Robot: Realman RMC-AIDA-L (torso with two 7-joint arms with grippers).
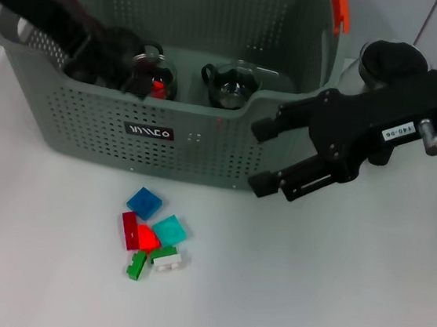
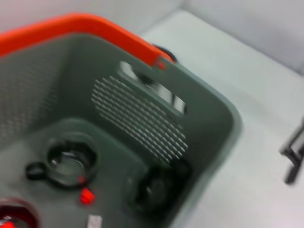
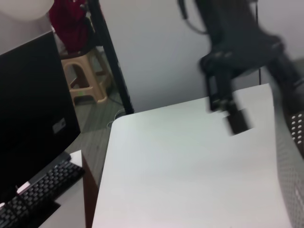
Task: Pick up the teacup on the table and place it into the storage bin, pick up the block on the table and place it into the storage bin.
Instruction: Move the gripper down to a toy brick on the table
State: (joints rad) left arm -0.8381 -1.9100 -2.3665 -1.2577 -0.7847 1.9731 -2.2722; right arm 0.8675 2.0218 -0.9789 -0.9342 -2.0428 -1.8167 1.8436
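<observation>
The grey-green perforated storage bin stands at the back of the white table. Two glass teacups lie inside it: one near the middle and one with red in it to its left. My left gripper is above the bin. The left wrist view shows the bin's inside with a clear teacup on the floor. Several small blocks lie in a cluster on the table in front of the bin. My right gripper is open and empty, hovering by the bin's front right corner.
The cluster holds a blue block, a teal one, red ones, a green one and a white one. Orange handle clips sit on the bin's rim. A dark blurred thing lies in the bin's corner.
</observation>
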